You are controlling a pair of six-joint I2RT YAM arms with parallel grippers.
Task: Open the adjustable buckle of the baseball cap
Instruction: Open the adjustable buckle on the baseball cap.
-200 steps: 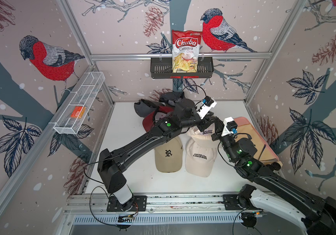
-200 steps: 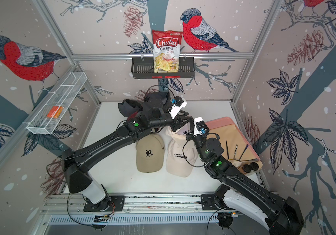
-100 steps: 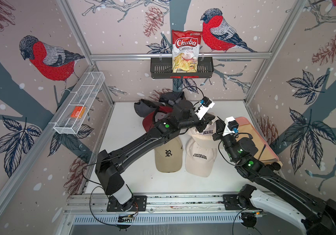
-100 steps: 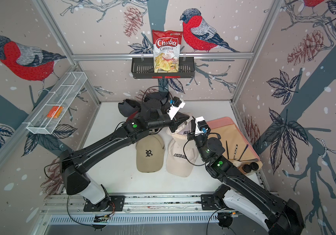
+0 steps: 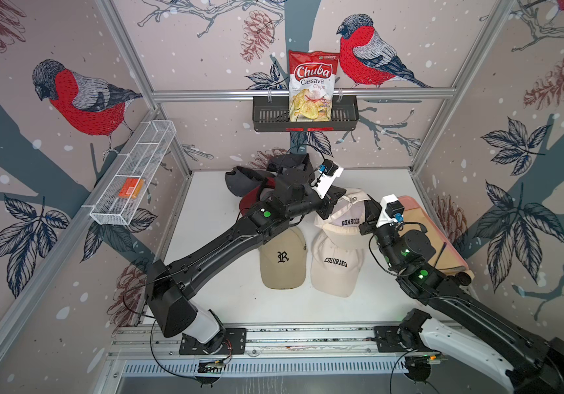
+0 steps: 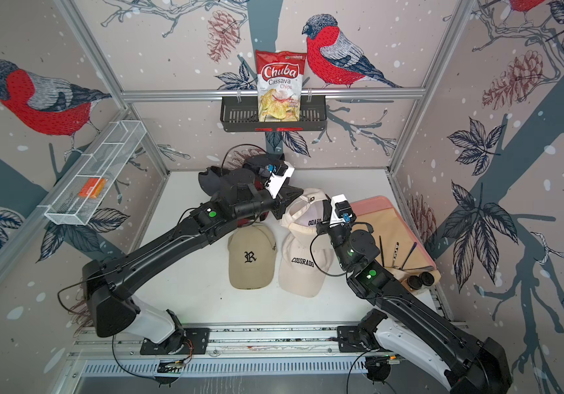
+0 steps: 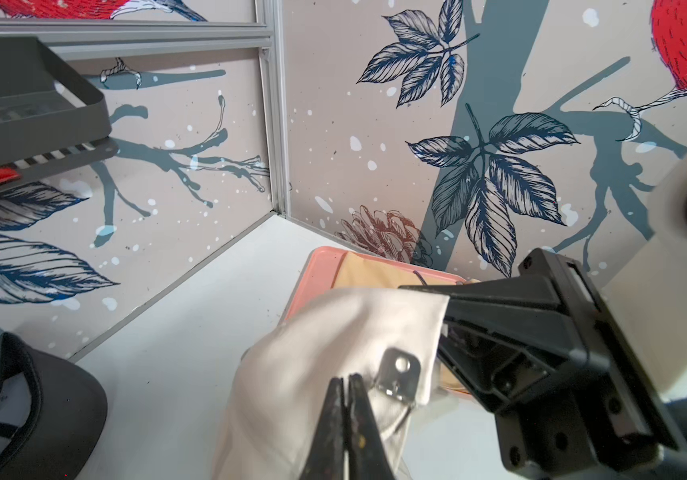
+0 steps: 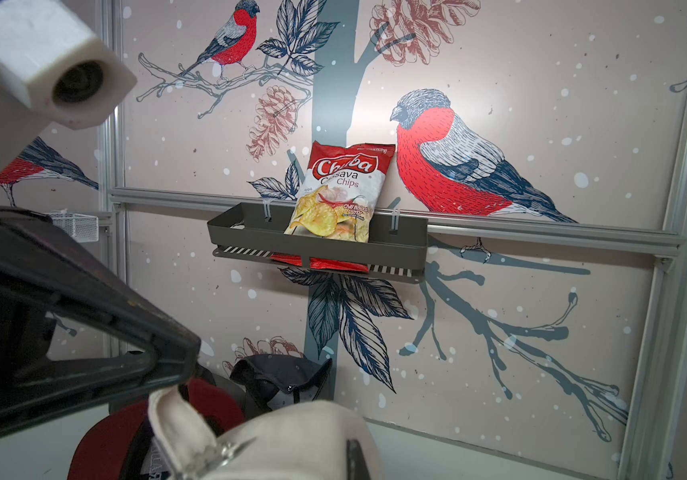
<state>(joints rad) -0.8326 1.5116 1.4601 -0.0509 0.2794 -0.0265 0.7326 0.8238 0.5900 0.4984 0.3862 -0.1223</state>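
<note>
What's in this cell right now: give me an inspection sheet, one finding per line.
Surface: white tabletop, no spills seen.
Job's things: cream cap lifted between the arms, metal buckle exposed.
Clutter: tan cap, second cream cap, dark cap, red cap; pink tray with thin tools.
Grippers: left gripper jaws shut beside the buckle, hold unclear; right gripper shut on the cream cap.
Cables: black wrist cable loops free, nothing snagged.
Surroundings: bird-print walls; black basket holding chips bag; wire shelf holding orange box.
</note>
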